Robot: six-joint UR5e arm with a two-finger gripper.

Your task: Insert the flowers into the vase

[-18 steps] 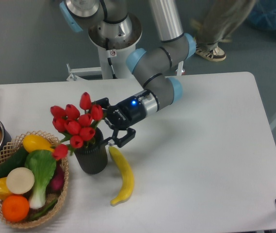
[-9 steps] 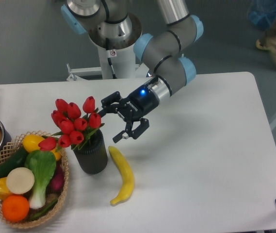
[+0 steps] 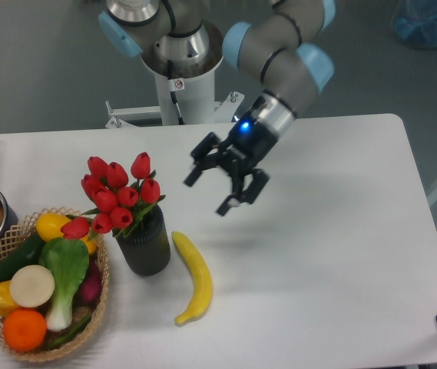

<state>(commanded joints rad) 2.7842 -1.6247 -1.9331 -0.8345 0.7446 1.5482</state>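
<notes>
**Jaws spread and empty, flowers standing in the vase off toward the left edge**

From where I stand, the gripper [image 3: 212, 192] hangs above the middle of the worktop [image 3: 341, 254] with its jaws spread wide and nothing between them. The two fingers point down and toward the near-left, one tip nearer the far edge and the other nearer the front, with bare white surface under them.

Out from the jaws toward the left edge, clearly apart from them, stand the flowers [image 3: 116, 198]. The red buds bunch together above the round mouth of the vase [image 3: 145, 246], and the stems go down into it, so the bunch's long axis runs roughly upright, leaning a little toward the left edge. One bud droops low on the left side, near the rim of the woven basket [image 3: 103, 286].

The vase itself stands upright near the front-left part of the worktop, just beside the basket on one side and a yellow banana [image 3: 193, 277] on the other.

I'd judge the insertion done: the bunch is seated and free of the jaws, so any coming move only needs clearance away from the buds.
</notes>
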